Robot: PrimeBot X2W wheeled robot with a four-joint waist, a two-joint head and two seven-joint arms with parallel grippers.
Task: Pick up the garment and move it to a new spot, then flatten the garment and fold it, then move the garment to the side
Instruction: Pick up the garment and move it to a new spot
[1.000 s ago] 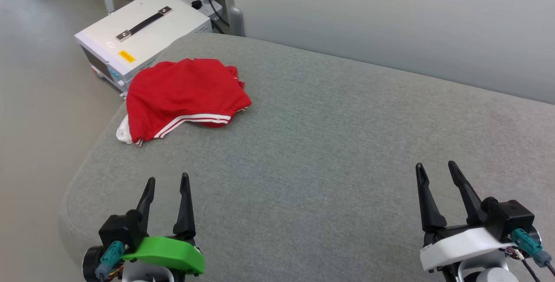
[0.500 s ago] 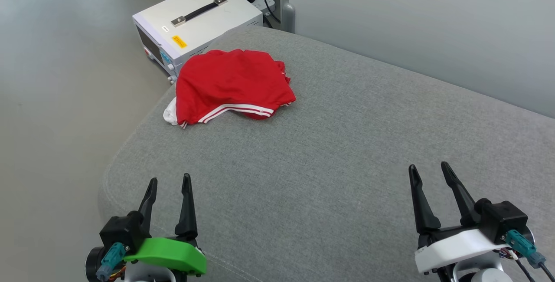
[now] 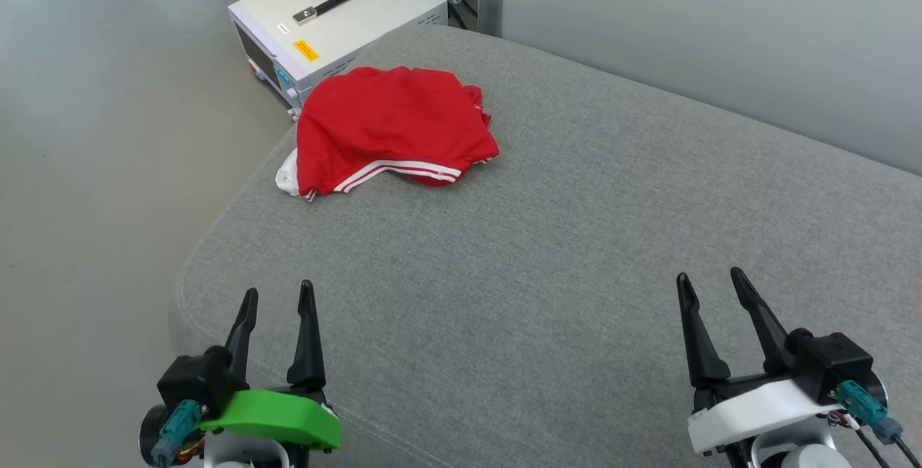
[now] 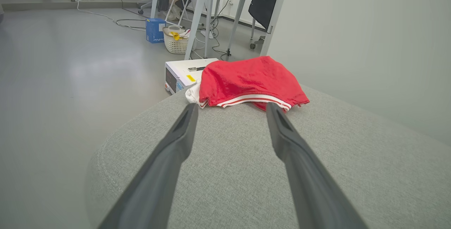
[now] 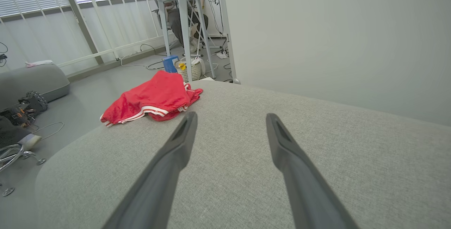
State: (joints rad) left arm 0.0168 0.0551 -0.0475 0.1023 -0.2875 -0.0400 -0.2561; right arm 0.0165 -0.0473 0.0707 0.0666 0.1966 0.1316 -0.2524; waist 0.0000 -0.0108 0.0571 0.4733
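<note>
The garment (image 3: 392, 129) lies bunched at the far left corner of the grey cushion (image 3: 547, 273), near its edge. Left gripper (image 3: 278, 288) and right gripper (image 3: 709, 274) are wide open, empty and well apart from it. Recommended: approach low and pinch a raised fold.

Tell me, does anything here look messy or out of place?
The shirt lies crumpled in a heap near the grey cushion's far left corner, a white bit poking out by the edge. Nothing else looks odd.
</note>
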